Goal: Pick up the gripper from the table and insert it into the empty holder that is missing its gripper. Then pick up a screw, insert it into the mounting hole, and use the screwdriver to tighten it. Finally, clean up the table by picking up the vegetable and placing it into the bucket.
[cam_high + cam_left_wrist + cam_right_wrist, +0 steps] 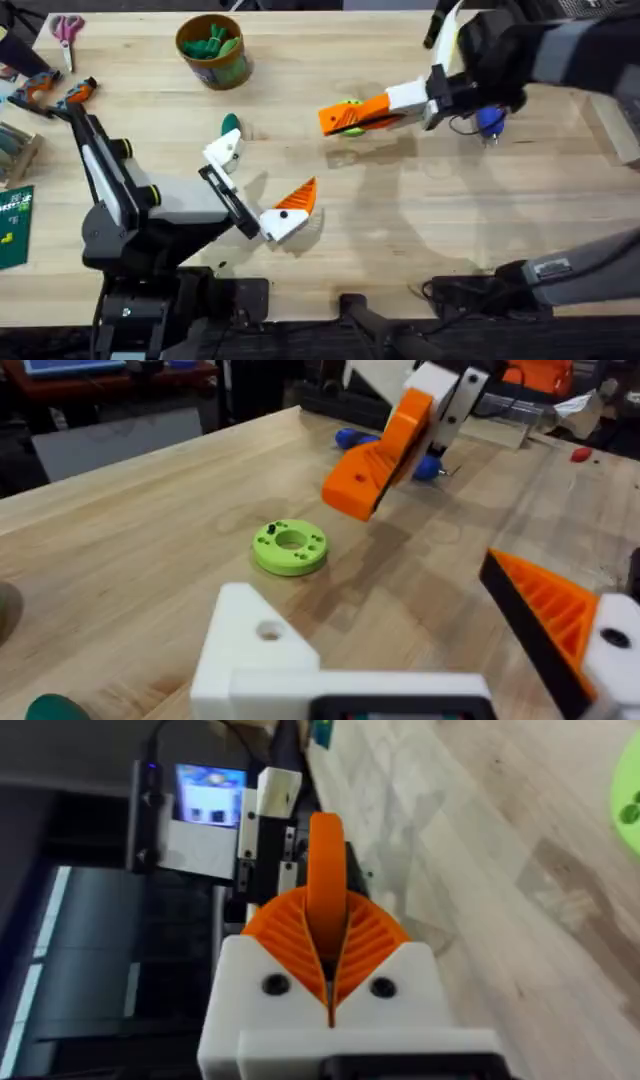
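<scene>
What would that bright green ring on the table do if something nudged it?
The green ring lies flat on the wooden table, so it would probably slide rather than roll. It looks like rigid plastic with small holes, likely light and stiff. The smooth wood may let it skid easily.

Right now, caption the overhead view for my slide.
Right gripper shut on loose orange plastic finger piece; left gripper open, its white holder block bare.
</scene>
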`<state>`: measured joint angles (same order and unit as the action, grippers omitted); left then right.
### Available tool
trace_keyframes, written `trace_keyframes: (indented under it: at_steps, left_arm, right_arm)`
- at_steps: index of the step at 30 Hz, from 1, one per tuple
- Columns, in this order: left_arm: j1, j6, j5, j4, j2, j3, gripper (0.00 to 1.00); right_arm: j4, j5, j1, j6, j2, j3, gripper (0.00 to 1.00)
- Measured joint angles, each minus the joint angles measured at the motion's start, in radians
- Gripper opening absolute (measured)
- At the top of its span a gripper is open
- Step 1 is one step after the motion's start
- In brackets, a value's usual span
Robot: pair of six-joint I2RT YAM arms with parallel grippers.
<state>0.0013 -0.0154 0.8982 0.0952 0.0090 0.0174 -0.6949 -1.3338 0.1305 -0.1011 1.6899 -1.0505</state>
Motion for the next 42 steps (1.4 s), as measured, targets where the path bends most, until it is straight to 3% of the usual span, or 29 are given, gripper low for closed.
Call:
trace_keyframes:
  at_steps: [8,17,25,42]
  left_arm:
    - [0.0,0.0,0.015,0.003,0.0,0.0,0.985]
    - [0.0,0.0,0.032,0.005,0.0,0.0,0.985]
    - [0.0,0.009,0.062,0.008,0.0,0.0,0.985]
    - [0.0,0.024,0.121,0.016,0.0,0.0,0.985]
  right_arm:
    - [0.171,-0.101,0.089,0.14,0.11,0.008,0.012]
    - [0.555,-0.127,0.221,0.481,0.11,0.01,0.012]
    - [0.567,-0.132,0.275,0.596,0.11,0.01,0.012]
    - [0.58,-0.169,0.357,0.611,0.11,0.01,0.012]
